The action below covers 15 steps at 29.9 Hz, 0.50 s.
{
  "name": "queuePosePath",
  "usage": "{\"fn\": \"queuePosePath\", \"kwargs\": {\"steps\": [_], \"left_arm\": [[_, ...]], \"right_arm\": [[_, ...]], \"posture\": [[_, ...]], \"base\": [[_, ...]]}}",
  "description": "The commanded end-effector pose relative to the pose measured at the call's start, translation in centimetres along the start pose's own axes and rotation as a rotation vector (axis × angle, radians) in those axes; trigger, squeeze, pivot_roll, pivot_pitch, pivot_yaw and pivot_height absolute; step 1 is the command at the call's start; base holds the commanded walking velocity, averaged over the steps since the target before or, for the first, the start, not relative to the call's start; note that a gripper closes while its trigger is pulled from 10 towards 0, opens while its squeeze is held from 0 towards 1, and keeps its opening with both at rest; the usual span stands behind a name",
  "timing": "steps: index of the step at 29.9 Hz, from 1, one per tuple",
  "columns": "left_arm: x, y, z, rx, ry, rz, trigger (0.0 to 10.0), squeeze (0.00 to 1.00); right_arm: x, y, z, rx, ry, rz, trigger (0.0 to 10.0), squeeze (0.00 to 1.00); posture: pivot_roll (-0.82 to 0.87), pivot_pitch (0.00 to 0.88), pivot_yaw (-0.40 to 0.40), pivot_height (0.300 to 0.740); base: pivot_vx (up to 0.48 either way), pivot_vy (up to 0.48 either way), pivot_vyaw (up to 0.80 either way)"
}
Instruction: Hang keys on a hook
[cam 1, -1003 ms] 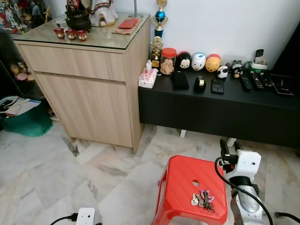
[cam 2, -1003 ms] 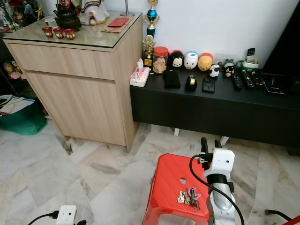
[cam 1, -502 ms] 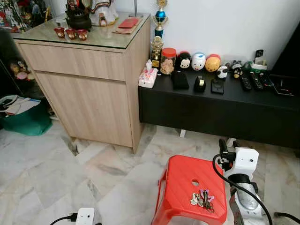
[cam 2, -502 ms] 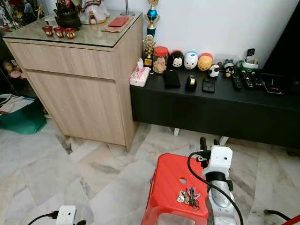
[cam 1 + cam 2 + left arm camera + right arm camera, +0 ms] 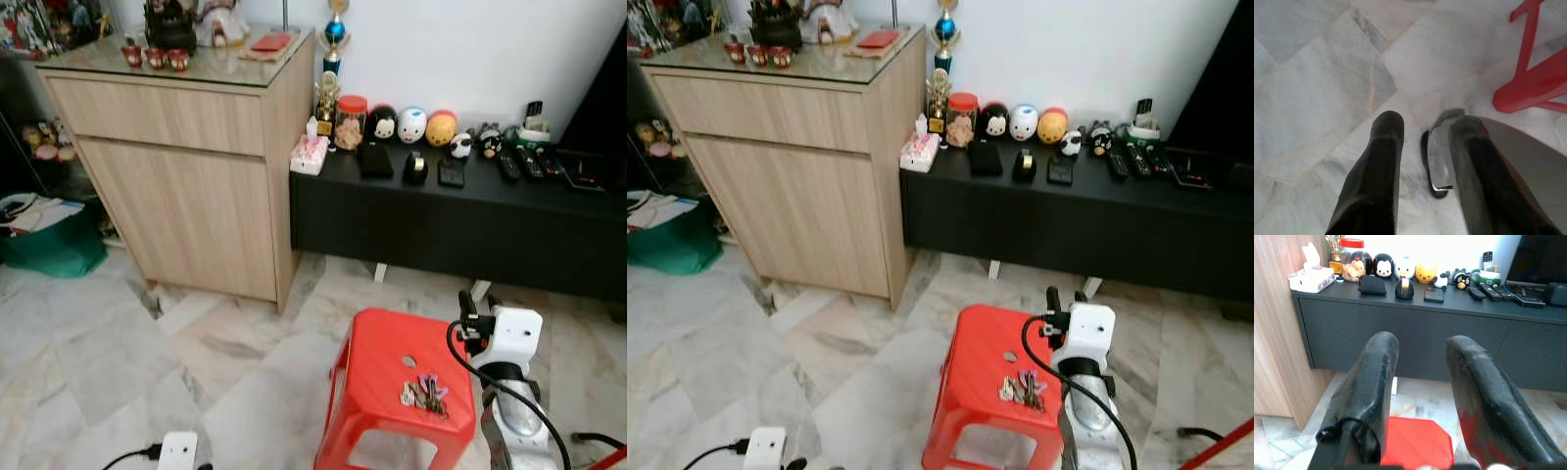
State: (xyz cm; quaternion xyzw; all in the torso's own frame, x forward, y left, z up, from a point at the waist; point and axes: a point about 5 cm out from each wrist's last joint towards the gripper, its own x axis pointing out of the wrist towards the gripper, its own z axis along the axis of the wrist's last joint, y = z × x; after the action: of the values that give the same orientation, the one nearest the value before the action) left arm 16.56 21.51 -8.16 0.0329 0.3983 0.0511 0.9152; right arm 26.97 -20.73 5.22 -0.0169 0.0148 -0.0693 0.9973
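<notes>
Along the back wall, the wooden cabinet (image 5: 186, 166) and the low black desk (image 5: 460, 220) sit a touch higher in the head views than a second ago; the whole picture has shifted, so the camera has tipped or stepped back, and the furniture itself has not moved. That reads as the robot drawing back a little from the stool, with the pick-up not yet begun.

The red stool (image 5: 397, 377) stands on the marble floor (image 5: 108, 362) in front of the desk, well apart from the cabinet. Open floor lies to the robot's left of it; the desk front closes off the far side. No hook can be made out.

The right gripper (image 5: 1065, 296) is raised just beside the stool's right edge, at much the same place as before, fingers (image 5: 1371, 387) parted to a middling gap with nothing between them, pointing toward the desk. The left gripper (image 5: 1420, 161) hangs low over the floor, likewise parted and empty, a stool leg near it.

The keys (image 5: 423, 395) lie loose on the stool's top near its front right corner, close beside the right arm, so little travel seems needed.
</notes>
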Motion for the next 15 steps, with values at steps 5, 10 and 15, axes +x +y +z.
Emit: {"fn": "queuePosePath", "kwargs": {"steps": [5,10,15], "left_arm": [[-0.23,0.06,-0.62,-0.003,0.013,0.006,10.0,0.00],[-0.25,0.07,-0.62,-0.004,0.010,0.005,10.0,0.00],[-0.26,0.08,-0.61,-0.005,0.008,0.005,10.0,0.00]], "right_arm": [[0.28,0.14,-0.23,0.005,0.035,0.016,10.0,0.00],[0.43,0.60,-0.54,-0.001,0.062,0.033,10.0,0.00],[0.39,0.80,-0.34,0.013,0.044,0.045,10.0,0.00]], "posture": [[-0.02,0.000,-0.062,0.656],[-0.02,0.000,-0.064,0.641],[-0.02,0.000,-0.064,0.631]], "base": [[0.000,0.000,0.00],[0.000,0.000,0.00],[0.000,0.000,0.00]]}}
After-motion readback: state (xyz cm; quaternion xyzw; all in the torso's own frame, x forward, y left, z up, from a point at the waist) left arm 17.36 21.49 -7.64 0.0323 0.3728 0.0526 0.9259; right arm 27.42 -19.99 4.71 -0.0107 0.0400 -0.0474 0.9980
